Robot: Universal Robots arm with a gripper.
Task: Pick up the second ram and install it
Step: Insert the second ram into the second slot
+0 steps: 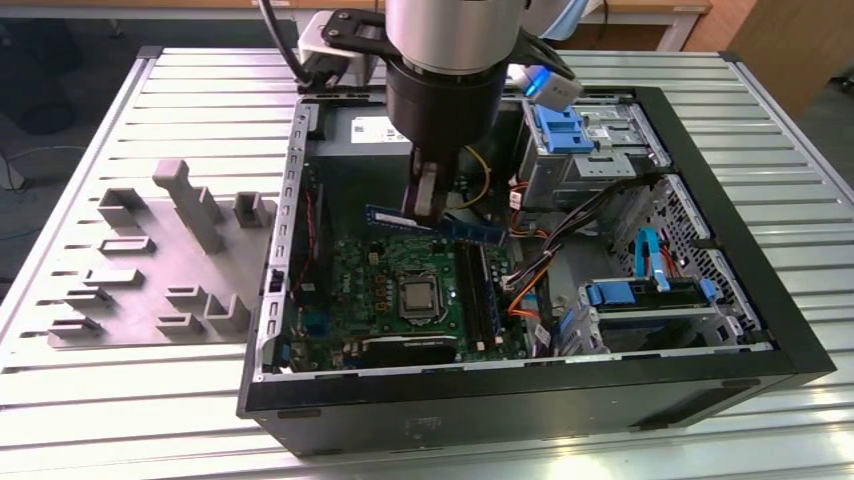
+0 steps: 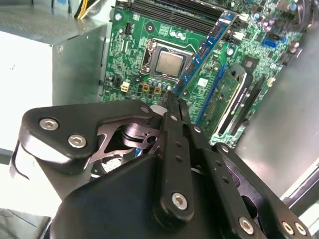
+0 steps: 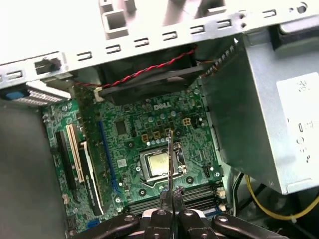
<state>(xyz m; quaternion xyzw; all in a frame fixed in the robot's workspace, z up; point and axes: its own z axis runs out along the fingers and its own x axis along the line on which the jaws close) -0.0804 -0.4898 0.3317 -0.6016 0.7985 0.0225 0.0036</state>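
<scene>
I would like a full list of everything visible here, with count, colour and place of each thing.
ribbed metal table: one, silver, under everything.
moulded plastic tray block: one, grey, on the table, at the exterior view's left of the case.
open computer case: one, black, on the table.
motherboard: one, green, inside the case.
square metal processor: one, silver, middle of the motherboard.
long plastic memory slots: black, beside the processor; count unclear.
long thin circuit-board memory stick: one, blue-green, held above the motherboard.
claw: one, black, shut on the memory stick.
</scene>
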